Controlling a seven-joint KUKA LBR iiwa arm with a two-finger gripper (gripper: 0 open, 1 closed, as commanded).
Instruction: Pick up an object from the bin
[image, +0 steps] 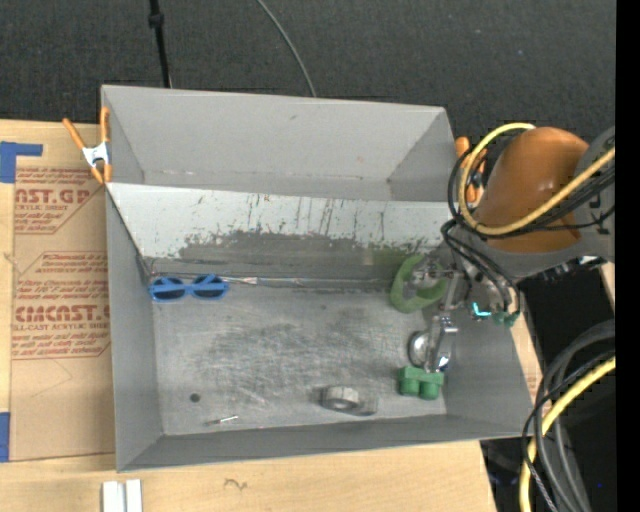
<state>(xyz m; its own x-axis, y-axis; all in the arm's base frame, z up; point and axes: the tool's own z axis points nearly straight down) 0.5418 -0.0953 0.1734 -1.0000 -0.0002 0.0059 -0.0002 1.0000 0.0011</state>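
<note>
Green block (420, 384), small and knobbed, lying on the floor of the bin (300, 130) near its right wall, toward the front. The gripper (428, 356) stands directly above the block; whether it is spread or pressed together cannot be told. A grey ring (343, 399) lies to the block's left.

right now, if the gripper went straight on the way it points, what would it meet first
Most likely the small green block on the bin floor by the right wall: it lies just beyond the gripper tip. Depth is unclear, so they may already be touching.
</note>
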